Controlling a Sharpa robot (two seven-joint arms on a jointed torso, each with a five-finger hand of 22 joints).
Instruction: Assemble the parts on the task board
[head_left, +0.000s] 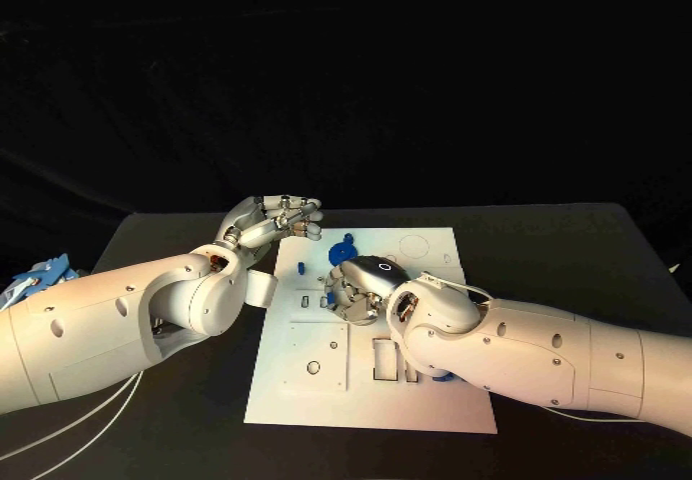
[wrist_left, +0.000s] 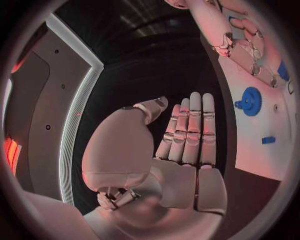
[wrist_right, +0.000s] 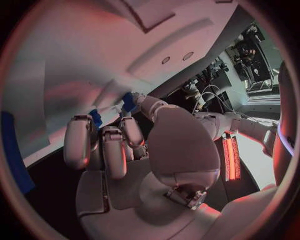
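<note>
The white task board (head_left: 325, 385) lies flat on the black bench (head_left: 577, 255), its near half showing slots and holes, its middle covered by the right forearm; the right hand (head_left: 353, 290) hangs over the board's centre, back of the hand upward, so the head view hides what lies under its palm. In the right wrist view the fingers (wrist_right: 115, 150) curl down above the white surface and a small blue part (wrist_right: 128, 101) sits at their tips, touching them; whether it is truly pinched or only touched cannot be told, since the fingers cover most of it. A second blue sliver (wrist_right: 95, 118) shows beside another fingertip; its shape is too hidden to name. The left hand (head_left: 274, 222) hovers over the board's far left corner, holding nothing; the left wrist view shows its fingers (wrist_left: 190, 130) straight and pressed side by side, thumb apart. A round blue part (head_left: 342, 248) stands on the board between the two hands; a small blue block (wrist_left: 268, 140) lies on the board close by it; another blue piece (head_left: 440, 376) peeks from under the right forearm, mostly cut off.
</note>
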